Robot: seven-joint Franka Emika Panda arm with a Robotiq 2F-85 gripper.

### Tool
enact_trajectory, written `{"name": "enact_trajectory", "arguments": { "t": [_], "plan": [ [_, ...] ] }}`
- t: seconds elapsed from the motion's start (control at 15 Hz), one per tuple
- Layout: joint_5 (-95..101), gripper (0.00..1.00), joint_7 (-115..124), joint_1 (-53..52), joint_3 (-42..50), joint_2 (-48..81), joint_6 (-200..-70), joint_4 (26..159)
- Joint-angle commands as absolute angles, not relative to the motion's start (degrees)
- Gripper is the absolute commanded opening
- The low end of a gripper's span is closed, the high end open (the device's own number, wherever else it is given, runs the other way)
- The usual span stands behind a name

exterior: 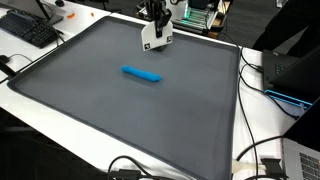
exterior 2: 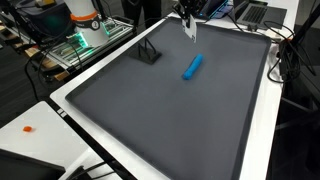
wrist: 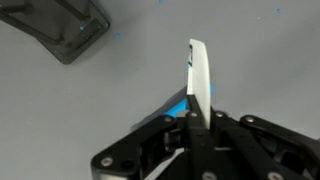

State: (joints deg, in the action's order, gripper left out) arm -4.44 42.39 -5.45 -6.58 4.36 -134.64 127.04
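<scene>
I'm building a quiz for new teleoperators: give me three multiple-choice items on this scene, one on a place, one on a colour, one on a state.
1. Where does the blue cylinder lie? A) on a shelf B) on the grey mat C) on a keyboard
2. What colour is the thin piece in the gripper? A) red B) blue C) white
3. How do the jaws stand? A) shut on the thin piece B) wide open, empty C) shut on the blue cylinder
Answers: 1 B, both exterior views show it flat on the mat. 2 C, it shows white in the wrist view. 3 A, the gripper clamps it there.
</scene>
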Motion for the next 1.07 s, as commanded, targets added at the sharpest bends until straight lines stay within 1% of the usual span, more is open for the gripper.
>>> {"name": "enact_trajectory", "arguments": {
  "t": [0.0, 0.4, 1.0],
  "plan": [
    [-3.4, 0.01, 35.7, -6.2, -6.0, 12.4, -130.4, 118.1],
    [-1.7, 0.01, 30.3, -7.9, -4.8, 20.1, -128.1, 110.7],
    [1.3, 0.01, 22.1, -9.7, -3.6, 22.2, -128.9, 109.9]
  ]
}}
